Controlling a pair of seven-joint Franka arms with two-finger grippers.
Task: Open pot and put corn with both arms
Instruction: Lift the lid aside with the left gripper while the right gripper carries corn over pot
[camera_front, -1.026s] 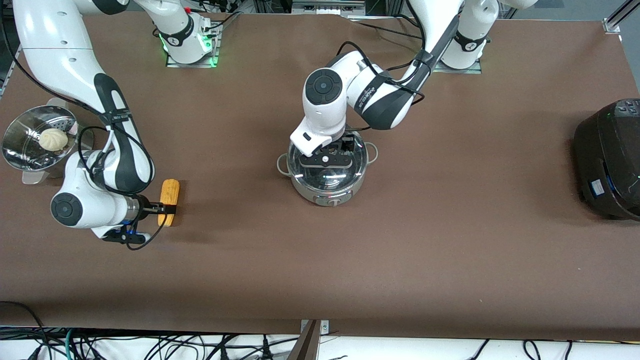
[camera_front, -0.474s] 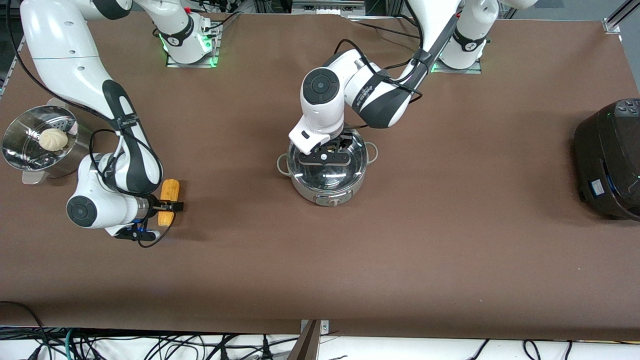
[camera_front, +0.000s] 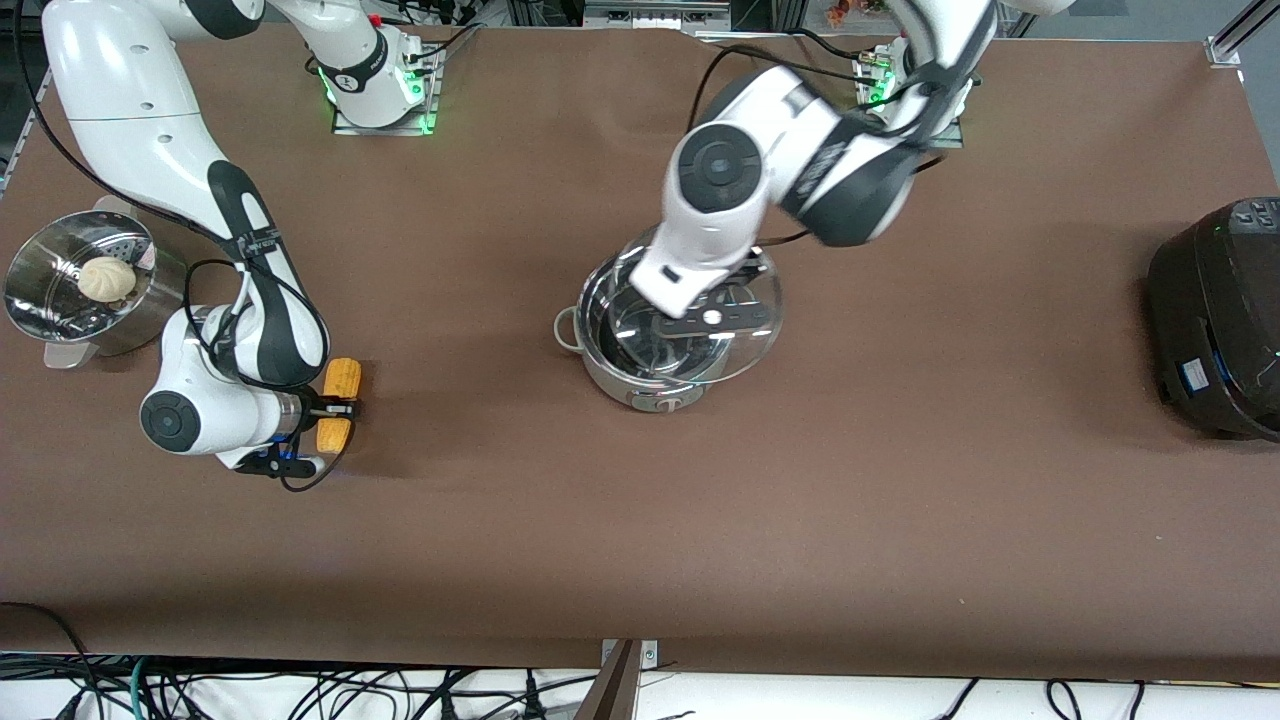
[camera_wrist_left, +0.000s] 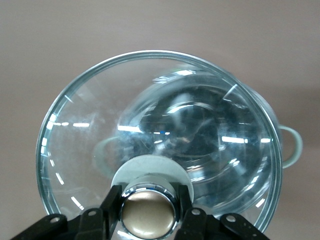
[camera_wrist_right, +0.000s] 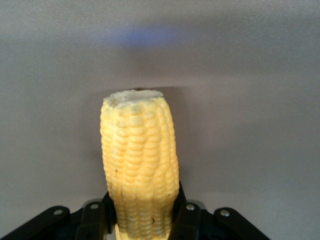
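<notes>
The steel pot (camera_front: 640, 375) stands mid-table with its dark badge facing the front camera. My left gripper (camera_front: 712, 318) is shut on the tan knob (camera_wrist_left: 149, 214) of the glass lid (camera_front: 752, 330). It holds the lid lifted off the pot and shifted toward the left arm's end, still partly over the rim. The open pot (camera_wrist_left: 210, 135) shows through the glass. My right gripper (camera_front: 336, 407) is closing on the yellow corn (camera_front: 338, 400) near the right arm's end of the table. In the right wrist view the corn (camera_wrist_right: 140, 165) sits between the fingers (camera_wrist_right: 95, 220), resting on the table.
A steel steamer (camera_front: 75, 290) with a white bun (camera_front: 106, 278) stands at the right arm's end of the table. A large black cooker (camera_front: 1220, 320) sits at the left arm's end. The brown table (camera_front: 900, 520) stretches wide nearer the front camera.
My left gripper has lifted the lid off the pot and carried it toward the left arm's end. My right gripper moved down and began closing on the corn.
</notes>
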